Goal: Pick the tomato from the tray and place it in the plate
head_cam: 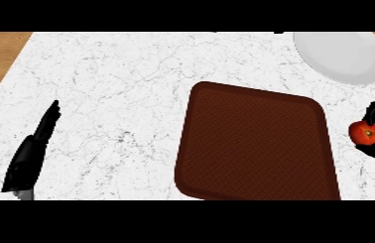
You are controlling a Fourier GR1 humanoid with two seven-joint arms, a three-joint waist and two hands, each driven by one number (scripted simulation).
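Holding the red tomato [362, 132] in curled fingers, the right hand [370, 113] sits beside the brown tray [253, 145], below the white plate [341, 58], while the left hand [33, 148] rests straight-fingered.

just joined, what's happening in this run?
The right hand, at the view's right edge, is curled round the tomato, which is off the tray and just past its right side. The plate sits at the top right, with nothing seen on it yet. The left hand rests open at the lower left of the counter.
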